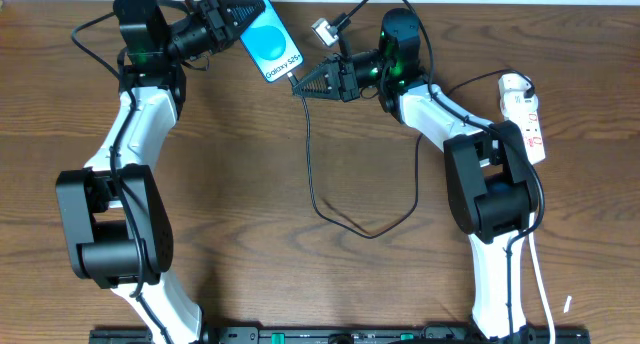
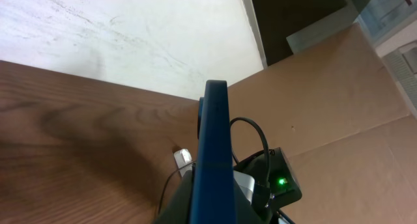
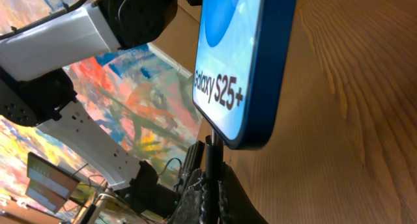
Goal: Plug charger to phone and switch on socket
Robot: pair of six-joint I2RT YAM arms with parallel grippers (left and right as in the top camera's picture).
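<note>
The phone, blue screen with "Galaxy S25+" text, is held off the table at the back by my left gripper, which is shut on its top end. In the left wrist view the phone shows edge-on between the jaws. My right gripper is shut on the charger near its plug tip, which meets the phone's bottom edge. In the right wrist view the charger plug rises from my right gripper into the phone. The black cable loops across the table. The white socket lies at the far right.
A small silver camera on another cable is mounted on the right arm above the table. The right arm's base stands well away from the socket. A cardboard wall rises at the side of the table.
</note>
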